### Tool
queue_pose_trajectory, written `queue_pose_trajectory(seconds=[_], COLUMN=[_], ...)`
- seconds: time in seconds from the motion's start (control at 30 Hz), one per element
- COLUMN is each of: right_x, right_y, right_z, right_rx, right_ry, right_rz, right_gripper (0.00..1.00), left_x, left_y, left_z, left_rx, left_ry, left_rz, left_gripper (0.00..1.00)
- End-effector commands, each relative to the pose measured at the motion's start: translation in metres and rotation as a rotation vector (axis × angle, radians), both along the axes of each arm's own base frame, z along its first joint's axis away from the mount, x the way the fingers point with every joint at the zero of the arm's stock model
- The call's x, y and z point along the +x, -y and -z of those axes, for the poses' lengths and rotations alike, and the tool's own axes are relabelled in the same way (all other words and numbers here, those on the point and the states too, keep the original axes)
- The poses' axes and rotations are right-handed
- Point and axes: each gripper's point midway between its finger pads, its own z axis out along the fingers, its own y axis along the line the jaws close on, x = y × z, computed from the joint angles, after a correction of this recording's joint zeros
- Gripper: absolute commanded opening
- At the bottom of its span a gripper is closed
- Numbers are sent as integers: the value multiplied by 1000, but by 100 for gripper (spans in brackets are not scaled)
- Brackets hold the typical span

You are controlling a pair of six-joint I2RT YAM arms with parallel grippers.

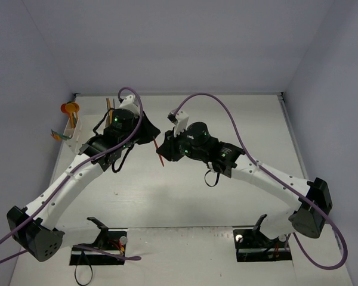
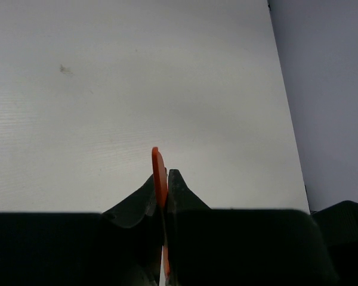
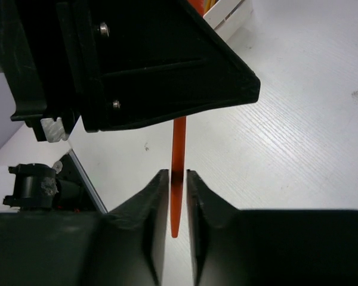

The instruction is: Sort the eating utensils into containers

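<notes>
The left claw [image 2: 161, 179] is squeezing an orange utensil [image 2: 159, 170]. Its two black fingers are pressing together on the thin plastic, and the rounded orange end is sticking up just past the tips. The white desk [image 1: 185, 202] is lying below it.

The right claw [image 3: 178, 174] is sitting around the other end of the same utensil. One finger [image 3: 158, 196] is standing on each side of the orange handle, very close to it. A thin bit of desk seems to be showing on each side of the handle, so I cannot tell if this claw is pinching it or only waiting beside it. The pointed end of the handle is hanging down between the fingers.

In the top view the two arms are meeting in the middle of the frame. The utensil is showing as a short red-orange line between them, tilted and up off the desk.

The containers [image 1: 76, 132] are sitting at the upper left of the top view, near the left edge of the desk and just left of the left arm. An orange spoon [image 1: 70, 108] is standing up in them, and other thin sticks are poking up nearby.
</notes>
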Motion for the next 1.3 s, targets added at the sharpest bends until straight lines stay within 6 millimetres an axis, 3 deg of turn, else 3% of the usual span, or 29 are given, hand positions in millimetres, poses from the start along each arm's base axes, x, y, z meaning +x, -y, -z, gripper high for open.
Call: queue_pose_trajectory(seconds=[0.0,0.13,0.2,0.3,0.47,0.57,0.7,0.93,1.0,1.27], right_x=[-3,3,5,10,17,18,17,20,22,25], right_y=[1,12,21,38,76,95,112,126,128,133], right_z=[-42,-42,-39,-33,-20,-13,-13,-10,-9,-8], right_rx=[104,95,92,83,57,37,25,-26,-31,-37], right_ry=[92,111,108,99,83,74,84,96,95,96], right_rz=[-8,37,63,98,168,204,237,280,290,318], right_gripper=[28,55,61,64,66,66,67,67,68,68], left_x=[8,11,17,30,68,94,125,167,175,179], left_y=[-3,-15,-27,-53,-122,-154,-183,-201,-206,-225], left_z=[-46,-49,-49,-58,-73,-89,-93,-66,-47,-1], left_rx=[-29,42,125,262,507,553,618,675,697,720], left_ry=[157,188,216,279,395,484,549,552,516,465], left_rz=[-5,-32,-55,-124,-289,-385,-477,-522,-530,-578], left_gripper=[0,0,0,0,0,0,0,0,0,1])
